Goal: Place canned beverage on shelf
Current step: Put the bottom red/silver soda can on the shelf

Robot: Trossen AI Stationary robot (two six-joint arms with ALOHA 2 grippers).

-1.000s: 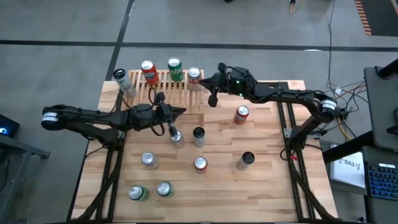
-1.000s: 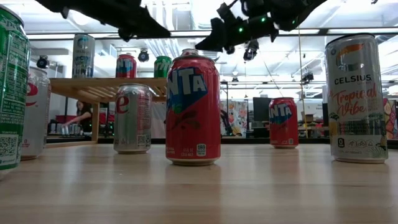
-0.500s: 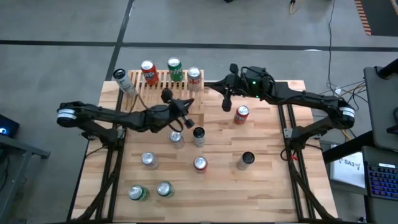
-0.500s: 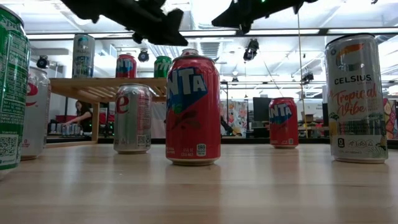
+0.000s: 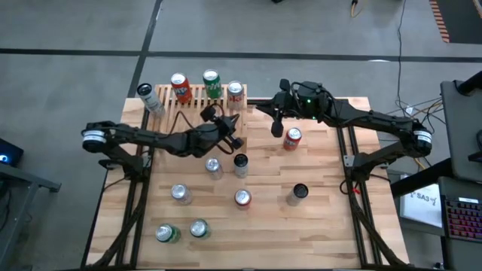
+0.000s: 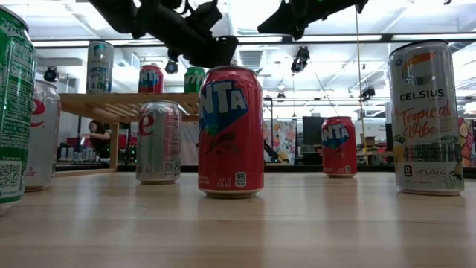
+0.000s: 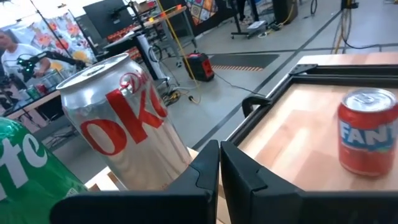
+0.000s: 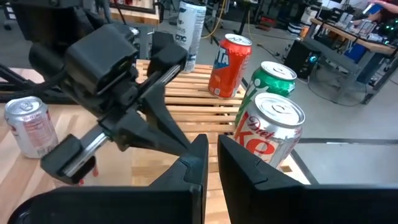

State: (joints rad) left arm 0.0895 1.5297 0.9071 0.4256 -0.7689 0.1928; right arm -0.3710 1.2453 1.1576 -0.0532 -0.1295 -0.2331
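Shelf: low light-wood slatted rack (image 5: 197, 102) bearing four cans, silver Diet Coke can (image 5: 235, 92) at its right end.
Left gripper (image 5: 234, 140): closed, empty, above table beside shelf.
Right gripper (image 5: 275, 129): closed, empty, near shelf's right end.

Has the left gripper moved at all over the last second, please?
Yes. In the high view the left gripper, shut and empty, has travelled right and toward the shelf, ending beside the shelf's right front corner.

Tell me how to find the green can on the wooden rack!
Look at the shelf at the far edge of the table. Four cans stand in a row on it: a silver can, an orange can, the green can and a silver Diet Coke. The green can is the third from the left, the only green one up there.
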